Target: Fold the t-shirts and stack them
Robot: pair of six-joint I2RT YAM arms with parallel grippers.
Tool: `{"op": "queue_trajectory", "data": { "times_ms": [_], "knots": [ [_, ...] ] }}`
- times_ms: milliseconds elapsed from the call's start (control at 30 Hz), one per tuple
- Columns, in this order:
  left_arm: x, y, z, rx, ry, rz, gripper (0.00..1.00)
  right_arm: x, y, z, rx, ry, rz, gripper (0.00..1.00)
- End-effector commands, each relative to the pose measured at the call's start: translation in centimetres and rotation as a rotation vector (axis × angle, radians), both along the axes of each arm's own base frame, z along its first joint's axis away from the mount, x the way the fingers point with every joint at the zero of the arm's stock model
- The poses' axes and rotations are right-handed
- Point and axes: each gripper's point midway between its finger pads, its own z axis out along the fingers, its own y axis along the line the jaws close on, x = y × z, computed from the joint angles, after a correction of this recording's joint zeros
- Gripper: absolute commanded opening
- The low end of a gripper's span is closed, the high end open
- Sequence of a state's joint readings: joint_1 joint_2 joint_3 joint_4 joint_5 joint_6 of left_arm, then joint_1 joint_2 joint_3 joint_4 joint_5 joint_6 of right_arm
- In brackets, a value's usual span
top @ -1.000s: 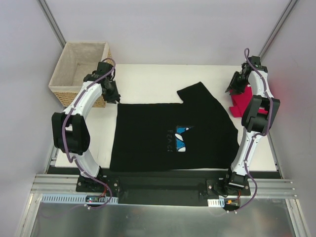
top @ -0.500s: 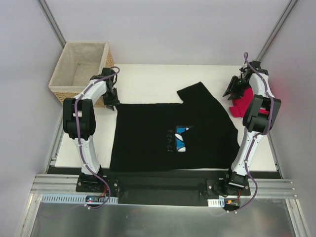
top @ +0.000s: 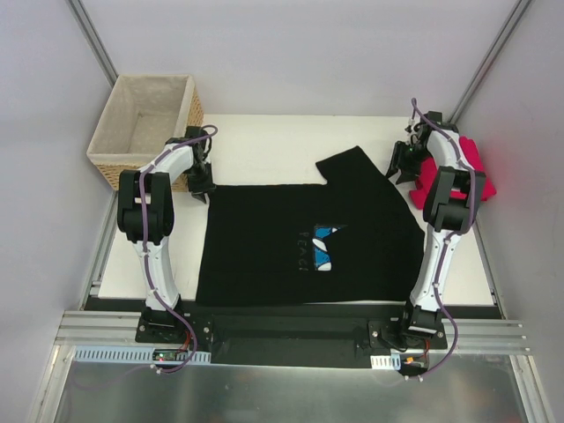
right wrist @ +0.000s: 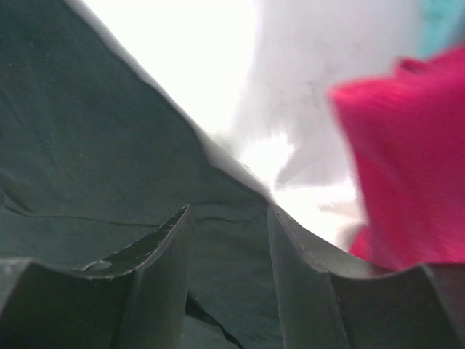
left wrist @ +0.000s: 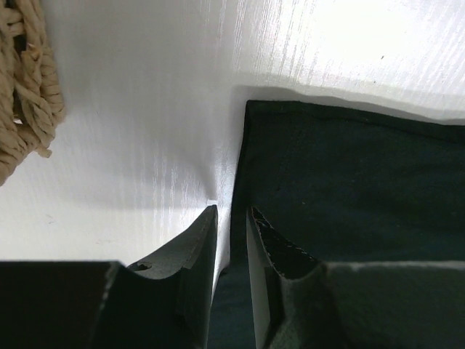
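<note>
The black t-shirt (top: 291,242) lies spread flat on the white table, with its blue daisy print (top: 322,246) facing up. The pinkish-red t-shirt (top: 474,169) is bunched at the far right. My left gripper (top: 202,182) is low at the black shirt's far left corner. In the left wrist view its jaws (left wrist: 231,215) stand narrowly apart, straddling the shirt's edge (left wrist: 349,182) without pinching it. My right gripper (top: 398,165) is at the black shirt's right sleeve edge. Its jaws (right wrist: 229,211) are open over the black cloth (right wrist: 87,145), with the red shirt (right wrist: 407,160) just to the right.
A wicker basket (top: 145,123) with pale lining stands at the far left corner, close behind my left gripper; its weave (left wrist: 25,94) shows in the left wrist view. Bare white table (top: 264,141) lies behind the black shirt. Frame posts and walls close both sides.
My left arm has lowered its gripper at the black shirt's corner. My right gripper has moved left from the red shirt to the black sleeve, and its jaws have widened.
</note>
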State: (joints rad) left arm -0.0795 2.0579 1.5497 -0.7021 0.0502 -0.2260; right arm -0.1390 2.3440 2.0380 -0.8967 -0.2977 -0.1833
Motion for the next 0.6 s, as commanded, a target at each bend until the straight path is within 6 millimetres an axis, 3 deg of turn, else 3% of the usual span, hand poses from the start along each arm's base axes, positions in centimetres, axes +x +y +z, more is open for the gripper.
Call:
{"op": "queue_trajectory", "data": {
  "times_ms": [0, 567],
  "knots": [
    [0.55, -0.70, 1.02, -0.020, -0.013, -0.031, 0.23, -0.10, 0.05, -0.02, -0.092, 0.013, 0.072, 0.48],
    [0.87, -0.93, 1.45, -0.032, -0.026, -0.037, 0.22, 0.21, 0.24, -0.41, -0.163, 0.015, 0.113, 0.47]
  ]
}}
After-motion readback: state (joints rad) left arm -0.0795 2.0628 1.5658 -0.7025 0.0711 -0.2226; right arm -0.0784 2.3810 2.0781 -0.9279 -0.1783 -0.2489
